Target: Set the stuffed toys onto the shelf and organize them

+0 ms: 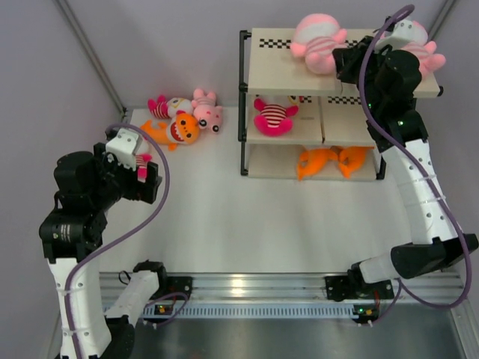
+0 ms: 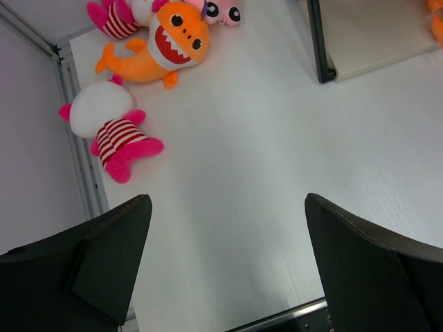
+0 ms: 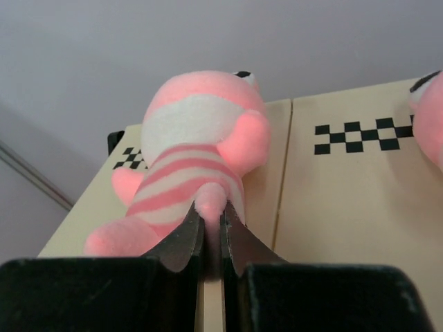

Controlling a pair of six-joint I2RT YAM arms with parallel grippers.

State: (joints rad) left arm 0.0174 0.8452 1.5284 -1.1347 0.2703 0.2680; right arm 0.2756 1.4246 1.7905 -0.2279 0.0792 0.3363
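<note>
Up top, right claw (image 3: 212, 220) pinched almost fully closed on a small pink nub at the bottom end of a pale toy (image 3: 194, 138), only a sliver of gap between the jaws. Belly-up on the top board of the shelf (image 1: 273, 75), towards its left half, stripes facing the wrist camera and head pointing away. Near the right end of the same board, second pale toy (image 1: 425, 54), partly hidden behind the right arm and well apart from the first. On the middle tier, left side, shelved hot-pink toy (image 1: 273, 117), lying flat with stripes showing. On the bottom tier, left fish (image 1: 313, 162) and right fish (image 1: 353, 158) side by side, seemingly touching in the middle.

Down over the counter (image 1: 262, 224), left claw (image 2: 226, 204) spread wide, nothing between the jaws, hanging above bare white surface. Just beyond it, near the counter's left edge, lone hot-pink toy (image 2: 104, 128), white head away from the claw, striped body and pink legs towards it. Farther off, in the far left corner, left of the shelf, a huddle of three: loose fish (image 2: 163, 48) with open toothy mouth, corner hot-pink toy (image 2: 114, 17) touching it from behind, third pale toy (image 2: 225, 10) on the right, only partly in the wrist view.
</note>
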